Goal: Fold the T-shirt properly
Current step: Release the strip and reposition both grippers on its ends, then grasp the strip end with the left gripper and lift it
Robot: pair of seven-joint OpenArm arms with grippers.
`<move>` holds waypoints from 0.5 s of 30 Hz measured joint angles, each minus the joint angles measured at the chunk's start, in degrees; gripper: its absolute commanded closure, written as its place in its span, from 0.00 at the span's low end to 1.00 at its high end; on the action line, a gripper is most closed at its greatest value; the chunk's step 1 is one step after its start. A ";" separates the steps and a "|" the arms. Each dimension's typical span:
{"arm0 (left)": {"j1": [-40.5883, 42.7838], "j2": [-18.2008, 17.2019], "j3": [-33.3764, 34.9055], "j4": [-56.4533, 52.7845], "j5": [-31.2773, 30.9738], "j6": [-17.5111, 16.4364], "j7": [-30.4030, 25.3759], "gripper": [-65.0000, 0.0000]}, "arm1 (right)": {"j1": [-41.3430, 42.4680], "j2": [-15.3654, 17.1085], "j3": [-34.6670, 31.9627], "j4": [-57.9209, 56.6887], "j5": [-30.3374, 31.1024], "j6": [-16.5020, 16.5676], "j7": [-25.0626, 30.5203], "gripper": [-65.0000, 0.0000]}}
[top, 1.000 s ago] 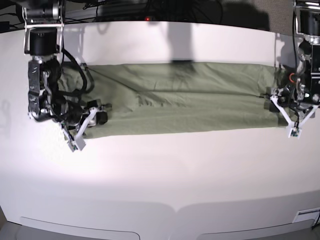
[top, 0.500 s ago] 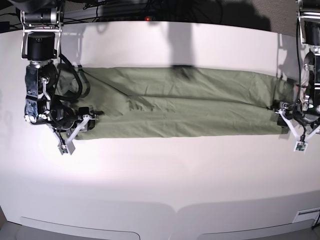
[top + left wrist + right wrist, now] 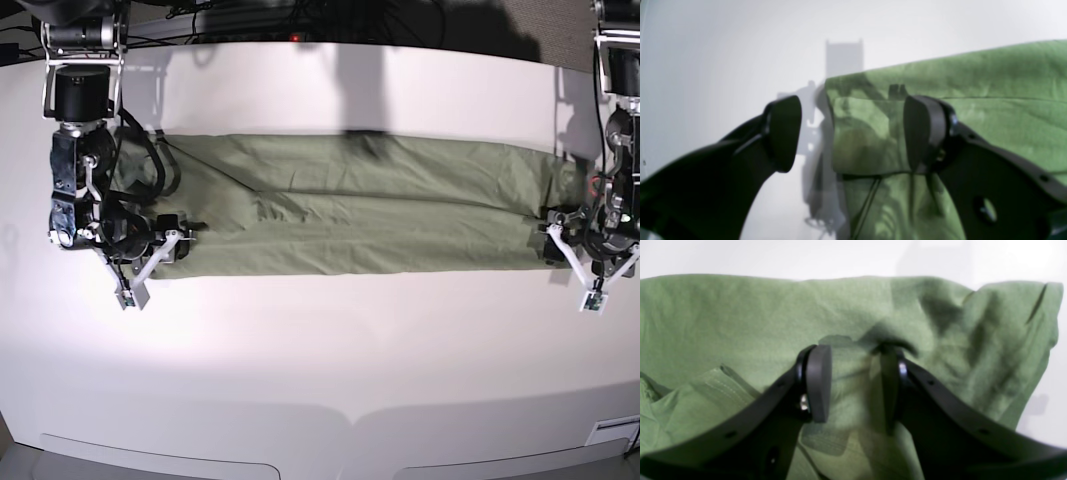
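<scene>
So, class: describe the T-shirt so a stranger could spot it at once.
Find the white table. Across its far half lies the T-shirt, a long sage-green band folded lengthwise, running between the two arms. It is the only cloth and the only green thing there.

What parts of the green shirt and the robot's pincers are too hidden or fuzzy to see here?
- Base view: the left end of the sage-green cotton T-shirt is covered by the right arm and its cables.
- Base view: the right pincer is too small to tell whether it grips cloth.
- Right wrist view: fabric between the fingers is blurred.
- Left wrist view: the left pincer covers the lower corners; the cloth is blurred.
</scene>
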 measured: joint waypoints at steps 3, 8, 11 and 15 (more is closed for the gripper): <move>1.95 0.04 0.02 -0.02 -0.13 -0.04 -0.13 0.31 | 0.02 0.02 0.00 0.00 0.02 0.00 -0.09 0.61; 4.79 0.04 0.02 -0.02 1.99 1.97 -4.13 0.31 | 0.02 0.00 0.00 0.00 0.07 0.00 -0.24 0.61; 5.25 0.04 0.00 -0.02 1.90 3.28 -4.17 0.31 | 0.04 0.02 0.00 0.00 0.13 0.00 -0.35 0.61; 5.20 0.02 0.00 -0.02 1.68 4.11 -2.54 0.37 | 0.02 0.02 0.00 0.00 0.13 0.00 -0.42 0.61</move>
